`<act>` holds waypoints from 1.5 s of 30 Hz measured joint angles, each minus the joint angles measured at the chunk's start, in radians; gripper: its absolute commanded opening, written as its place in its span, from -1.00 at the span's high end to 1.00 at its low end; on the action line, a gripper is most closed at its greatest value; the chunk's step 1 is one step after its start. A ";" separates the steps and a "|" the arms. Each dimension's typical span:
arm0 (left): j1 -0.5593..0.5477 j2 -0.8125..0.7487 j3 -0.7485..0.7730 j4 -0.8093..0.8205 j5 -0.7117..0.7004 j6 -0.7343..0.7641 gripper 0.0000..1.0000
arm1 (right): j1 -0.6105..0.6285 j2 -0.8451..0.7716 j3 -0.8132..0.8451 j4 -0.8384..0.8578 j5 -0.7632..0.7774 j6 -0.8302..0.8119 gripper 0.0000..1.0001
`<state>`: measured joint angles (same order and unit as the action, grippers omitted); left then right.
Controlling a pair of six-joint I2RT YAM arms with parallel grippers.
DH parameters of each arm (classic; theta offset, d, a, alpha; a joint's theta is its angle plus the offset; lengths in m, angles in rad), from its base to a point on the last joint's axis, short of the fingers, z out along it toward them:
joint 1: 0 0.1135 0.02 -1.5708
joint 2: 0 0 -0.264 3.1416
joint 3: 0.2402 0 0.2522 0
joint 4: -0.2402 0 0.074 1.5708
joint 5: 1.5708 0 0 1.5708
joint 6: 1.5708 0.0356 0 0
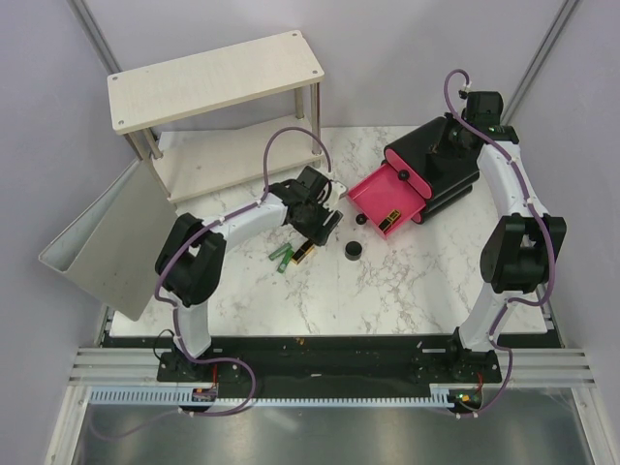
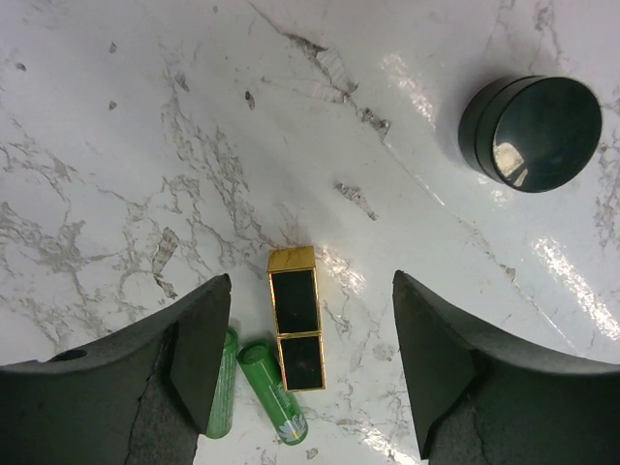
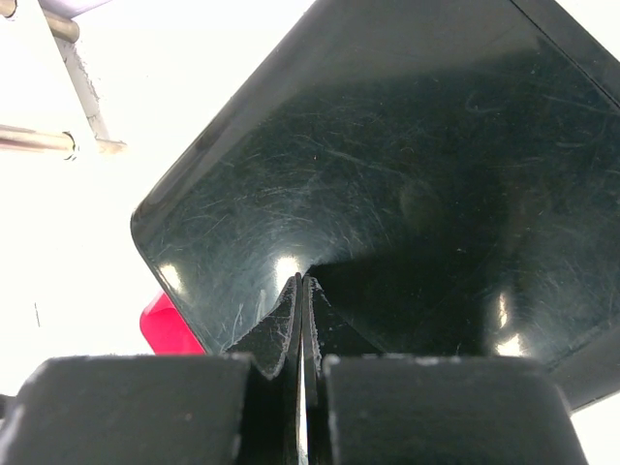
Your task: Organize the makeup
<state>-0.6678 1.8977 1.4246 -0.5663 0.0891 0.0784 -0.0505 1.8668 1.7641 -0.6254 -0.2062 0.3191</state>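
Note:
My left gripper (image 1: 320, 221) is open and empty, hovering over the marble table. In the left wrist view its jaws (image 2: 312, 283) stand wide apart above a black-and-gold case (image 2: 295, 329) lying flat, with two green tubes (image 2: 272, 391) next to it. The case (image 1: 305, 252), the tubes (image 1: 281, 258) and a round black jar (image 1: 354, 250) also show from above; the jar (image 2: 533, 131) is off to the right. My right gripper (image 1: 448, 136) is shut and empty, its tips (image 3: 302, 283) on top of the black box (image 3: 407, 174). The beige bottles are out of view.
The black box (image 1: 441, 165) stands at the back right with a pink drawer (image 1: 380, 197) pulled out; a black-and-gold item (image 1: 390, 222) lies inside. A wooden two-tier shelf (image 1: 213, 77) stands at the back left. A grey bin (image 1: 97, 242) leans at the left edge.

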 measured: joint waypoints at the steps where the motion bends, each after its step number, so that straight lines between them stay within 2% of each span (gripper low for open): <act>1: 0.000 0.005 -0.003 -0.003 -0.005 -0.003 -0.47 | 0.000 0.000 0.000 0.000 -0.001 0.000 1.00; 7: 0.000 0.043 -0.027 -0.023 -0.017 -0.018 -0.38 | -0.001 0.000 0.000 0.000 -0.006 0.000 1.00; 10: 0.000 0.055 -0.032 -0.032 -0.018 -0.027 -0.27 | -0.002 0.001 0.000 0.001 -0.011 0.001 1.00; 13: 0.000 0.058 -0.035 -0.034 -0.021 -0.034 -0.07 | -0.004 0.001 0.000 0.001 -0.017 0.003 1.00; 16: 0.000 0.060 -0.036 -0.035 -0.028 -0.040 0.25 | -0.006 0.003 0.000 0.002 -0.024 0.004 1.00; 17: 0.000 0.062 -0.036 -0.035 -0.029 -0.043 0.43 | -0.006 0.003 0.000 0.003 -0.026 0.004 1.00; 23: 0.000 0.070 -0.035 -0.034 -0.033 -0.049 0.82 | -0.006 0.005 0.000 0.008 -0.032 0.008 1.00; 26: 0.000 0.070 -0.035 -0.034 -0.034 -0.049 0.95 | -0.006 0.006 0.000 0.011 -0.034 0.008 1.00; 35: 0.001 0.070 0.014 -0.083 -0.063 -0.047 0.97 | -0.009 0.007 0.000 0.012 -0.042 0.008 1.00; 45: 0.003 0.073 0.354 -0.112 -0.034 -0.048 0.97 | -0.011 0.007 -0.007 0.024 -0.051 0.011 1.00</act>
<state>-0.6651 1.9705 1.7782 -0.6781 0.0555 0.0307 -0.0616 1.8740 1.7573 -0.6010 -0.2577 0.3302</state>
